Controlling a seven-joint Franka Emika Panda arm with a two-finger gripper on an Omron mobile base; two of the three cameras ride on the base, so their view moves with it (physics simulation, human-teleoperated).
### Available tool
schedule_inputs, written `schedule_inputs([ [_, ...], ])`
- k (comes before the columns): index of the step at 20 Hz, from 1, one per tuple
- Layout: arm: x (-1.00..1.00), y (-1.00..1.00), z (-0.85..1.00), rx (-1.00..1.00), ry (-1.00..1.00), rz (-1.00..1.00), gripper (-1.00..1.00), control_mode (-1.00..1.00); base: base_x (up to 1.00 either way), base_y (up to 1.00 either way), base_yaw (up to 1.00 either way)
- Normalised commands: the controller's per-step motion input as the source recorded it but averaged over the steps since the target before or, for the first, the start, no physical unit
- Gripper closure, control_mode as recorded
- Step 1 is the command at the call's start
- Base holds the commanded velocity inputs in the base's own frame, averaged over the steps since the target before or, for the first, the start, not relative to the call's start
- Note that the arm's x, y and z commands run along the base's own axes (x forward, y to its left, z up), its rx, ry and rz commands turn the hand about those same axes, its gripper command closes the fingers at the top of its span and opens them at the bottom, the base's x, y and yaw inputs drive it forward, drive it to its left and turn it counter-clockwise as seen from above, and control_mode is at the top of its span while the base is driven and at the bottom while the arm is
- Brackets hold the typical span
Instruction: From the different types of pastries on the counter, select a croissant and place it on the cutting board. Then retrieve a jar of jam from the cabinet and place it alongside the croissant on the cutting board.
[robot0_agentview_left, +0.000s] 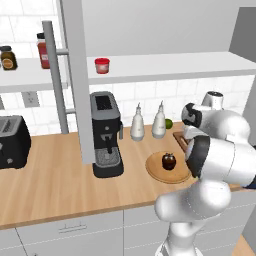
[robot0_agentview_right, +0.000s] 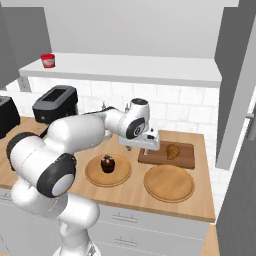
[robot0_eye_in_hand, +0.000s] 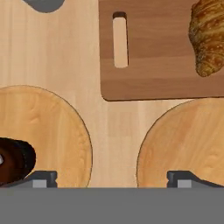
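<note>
**Entry: desk (robot0_agentview_right: 150, 197), croissant stage complete, jam stage pending**

- Croissant (robot0_agentview_right: 172, 150): lies on the cutting board (robot0_agentview_right: 185, 160), toward its right half, free of the pincer.
- Cutting board: dark wood, handle hole at its left end, at the far right of the desk; bare wood remains to the left of the croissant.
- Pincer (robot0_agentview_right: 148, 145): released, jaws wide, grasping nothing; it hangs over the left end of the board, pointing down at the strip of desk between the two round plates.
- Jam jar (robot0_agentview_left: 102, 65): short and red, standing alone on the open cabinet shelf (robot0_agentview_left: 165, 67), well apart from the pincer and up to its left.
- Dark round pastry (robot0_agentview_right: 107, 163): sits on the left plate (robot0_agentview_right: 95, 176), near the pincer.
- Right plate (robot0_agentview_right: 169, 183): carries nothing, just near of the board.
- Tall red bottle (robot0_agentview_left: 43, 50) and dark jar (robot0_agentview_left: 7, 58): further left on the shelf, behind the cabinet handle (robot0_agentview_left: 55, 75).
- Coffee machine (robot0_agentview_left: 106, 134): directly under the jar.

**Risks noted**

- A low sweep left could knock the dark pastry or catch the coffee machine.
- The door panel (robot0_agentview_left: 77, 75) and handle stand close to the jar; a wide elbow swing may strike them.
- A grip on the wrong red container is possible if the reach runs too far left.
- Setting the jar down carelessly could shove the croissant off the board.
</note>
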Motion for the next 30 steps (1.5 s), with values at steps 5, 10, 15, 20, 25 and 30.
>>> schedule_inputs([
  [5, -0.72, 0.52, 0.7, 0.0, -0.02, 0.0, -1.0, -1.0, 0.0, 0.0, 0.0],
  [10, -0.41, 0.45, 0.96, 0.0, -0.07, 0.0, -1.0, -1.0, 0.0, 0.0, 0.0],
  [15, -0.41, 0.48, 1.0, 0.0, -0.08, 0.0, -1.0, -1.0, 0.0, 0.0, 0.0],
  [20, -0.47, 0.49, 0.95, 0.0, -0.06, 0.0, -1.0, -1.0, 0.0, 0.0, 0.0],
  [25, -0.51, 0.64, 0.75, 0.0, -0.1, 0.0, -1.0, -1.0, 0.0, 0.0, 0.0],
  [30, -0.43, 0.77, 0.44, 0.0, -0.18, 0.01, -1.0, -1.0, 0.0, 0.0, 0.0],
])
